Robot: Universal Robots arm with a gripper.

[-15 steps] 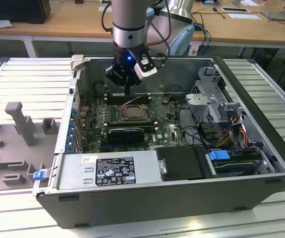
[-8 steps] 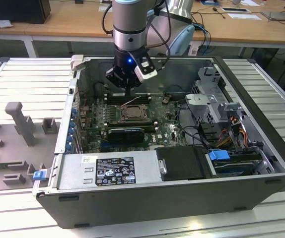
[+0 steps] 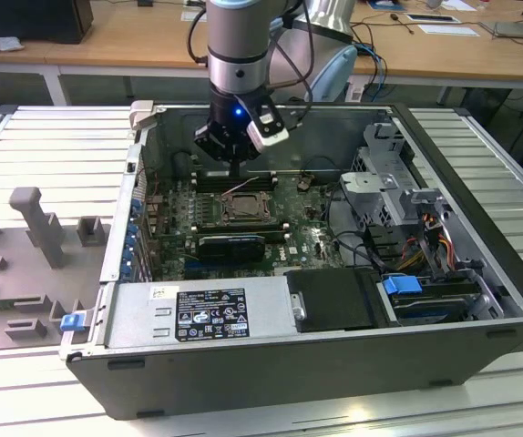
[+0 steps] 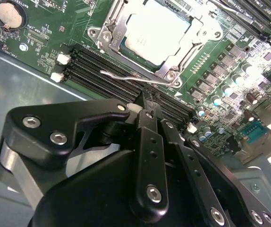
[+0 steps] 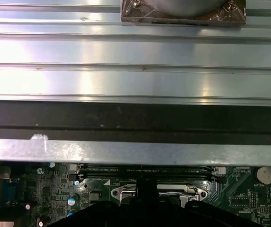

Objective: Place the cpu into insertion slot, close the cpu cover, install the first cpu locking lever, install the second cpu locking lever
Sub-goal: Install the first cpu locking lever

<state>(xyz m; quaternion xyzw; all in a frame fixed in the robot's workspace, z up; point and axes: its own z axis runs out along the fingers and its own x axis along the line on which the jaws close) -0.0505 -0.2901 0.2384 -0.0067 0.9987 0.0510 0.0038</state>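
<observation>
CPU (image 4: pixel 160 29), pale and silvery, already lies flat in the insertion slot (image 3: pixel 242 208) near the middle of the green motherboard (image 4: pixel 46 42), and the cpu cover (image 4: pixel 108 29) is folded down around it, its silver frame bordering the chip's face in the second wrist view. One thin wire locking lever (image 4: pixel 140 78) runs along the socket edge that faces the black memory slots (image 4: pixel 97 71), its long axis slanted to those slots, its kinked handle end pointing away from the socket corner; from these pictures I cannot tell whether it is hooked under its catch, nor pick out the other lever with certainty. The gripper (image 4: pixel 147 106) hangs above the memory slots, just beside that lever-side edge of the socket, so the socket lies straight ahead of the fingertips and a little beyond them. The jaws look clenched, the two black fingers pressed together into one narrow tip with nothing between them. In the exterior view the gripper (image 3: pixel 235 173) reaches down into the open computer case (image 3: pixel 480 341), its tip close over the socket's far edge. As a judgement, the chip and cover steps look done and the work stands at the levers
</observation>
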